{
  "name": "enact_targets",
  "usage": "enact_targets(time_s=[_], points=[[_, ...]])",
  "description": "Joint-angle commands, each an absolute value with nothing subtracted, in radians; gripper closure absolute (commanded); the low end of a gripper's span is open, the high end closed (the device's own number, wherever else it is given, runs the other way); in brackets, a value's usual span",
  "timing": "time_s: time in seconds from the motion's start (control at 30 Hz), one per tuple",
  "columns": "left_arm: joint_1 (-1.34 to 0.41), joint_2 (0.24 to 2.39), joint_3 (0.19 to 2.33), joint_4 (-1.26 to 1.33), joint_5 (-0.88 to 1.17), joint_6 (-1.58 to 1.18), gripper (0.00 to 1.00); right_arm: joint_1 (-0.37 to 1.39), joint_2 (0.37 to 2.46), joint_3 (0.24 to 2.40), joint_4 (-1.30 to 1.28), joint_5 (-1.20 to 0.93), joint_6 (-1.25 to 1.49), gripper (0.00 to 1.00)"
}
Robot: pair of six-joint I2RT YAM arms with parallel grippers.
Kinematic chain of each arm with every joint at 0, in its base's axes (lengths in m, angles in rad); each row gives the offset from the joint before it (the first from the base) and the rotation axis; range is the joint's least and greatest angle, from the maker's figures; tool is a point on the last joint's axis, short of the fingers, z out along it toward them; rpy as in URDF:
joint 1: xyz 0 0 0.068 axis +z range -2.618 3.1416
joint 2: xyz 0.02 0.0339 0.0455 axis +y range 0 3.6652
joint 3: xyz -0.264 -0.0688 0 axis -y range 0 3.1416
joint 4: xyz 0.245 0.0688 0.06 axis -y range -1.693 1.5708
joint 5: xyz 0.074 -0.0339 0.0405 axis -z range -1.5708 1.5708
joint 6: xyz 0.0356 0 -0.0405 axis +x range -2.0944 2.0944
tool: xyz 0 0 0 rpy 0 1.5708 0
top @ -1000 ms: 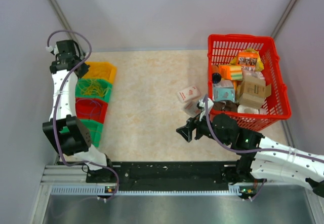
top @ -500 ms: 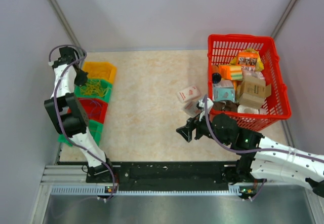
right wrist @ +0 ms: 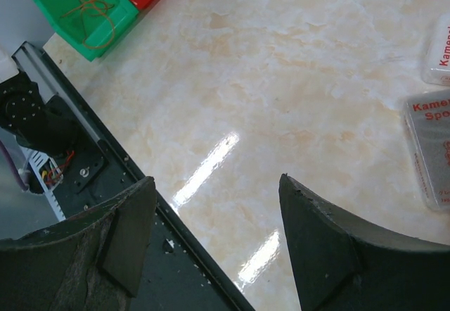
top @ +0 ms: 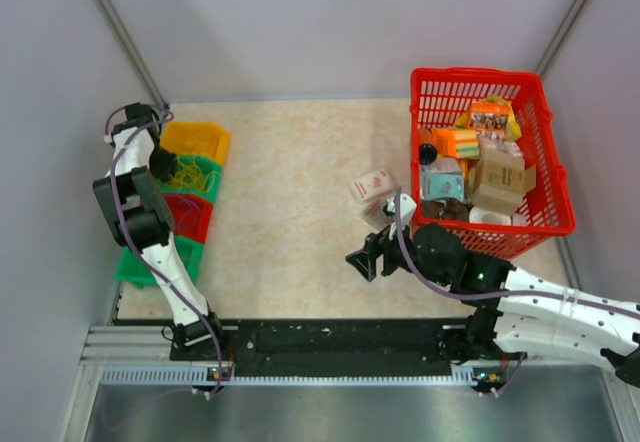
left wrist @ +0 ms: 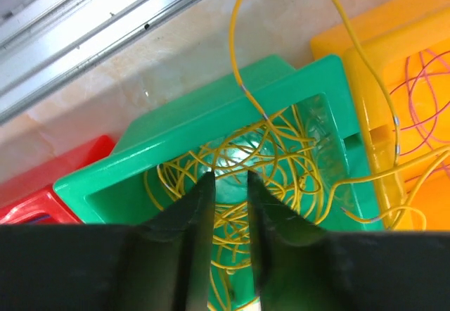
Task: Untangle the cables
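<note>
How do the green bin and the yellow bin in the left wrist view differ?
The green bin holds a dense tangle of yellow cables; the yellow bin shows only a few thin pink loops. The green bin sits centred in view; the yellow bin is cut off at right. Both are open plastic bins.

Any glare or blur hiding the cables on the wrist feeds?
Left wrist: the yellow cables are sharp, one bright highlight inside the green bin, the left end effector close, dark and soft. Right wrist: two glare streaks on the table, the right end effector dark. Top external: evenly lit, cables hair-fine.
</note>
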State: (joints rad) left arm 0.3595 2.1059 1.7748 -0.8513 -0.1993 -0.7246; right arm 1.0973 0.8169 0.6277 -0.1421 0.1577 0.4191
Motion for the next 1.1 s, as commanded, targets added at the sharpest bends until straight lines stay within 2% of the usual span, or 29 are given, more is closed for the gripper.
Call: enact_targets(time_s=[0.0,0.07,0.23,0.33,0.47,0.6,0.73,0.83,0.93,1.07], points=[[0.364,1.984,1.778,-0.819,-0.195,-0.701,0.59,1.103,0.824,0.647,-0.098,0.149,0.411,0.30],[0.364,1.904,1.734,-0.786,-0.190,-0.692,0.47,1.103,0.824,0.650,-0.098,0.153,0.410,0.30],[0.361,1.726,1.640,-0.744,-0.183,-0.680,0.34,1.103,0.827,0.666,-0.103,0.156,0.407,0.30],[0.357,1.649,1.612,-0.744,-0.179,-0.680,0.27,1.103,0.825,0.676,-0.112,0.153,0.407,0.30],[0.321,1.516,1.563,-0.701,-0.068,-0.657,0.26,1.103,0.819,0.702,-0.141,0.164,0.397,0.30],[0.114,1.356,1.516,-0.571,0.076,-0.574,0.25,1.103,0.839,0.822,-0.276,0.254,0.345,0.30],[-0.215,1.214,1.500,-0.425,0.204,-0.496,0.24,1.100,0.851,1.048,-0.519,0.528,0.282,0.27],[-0.374,1.123,1.473,-0.277,0.311,-0.447,0.18,1.097,0.842,1.210,-0.662,0.748,0.236,0.25],[-0.486,1.042,1.463,-0.164,0.350,-0.374,0.12,1.095,0.779,1.330,-0.713,0.894,0.166,0.19],[-0.531,0.948,1.413,-0.086,0.394,-0.347,0.09,1.095,0.677,1.422,-0.712,0.930,0.103,0.16]])
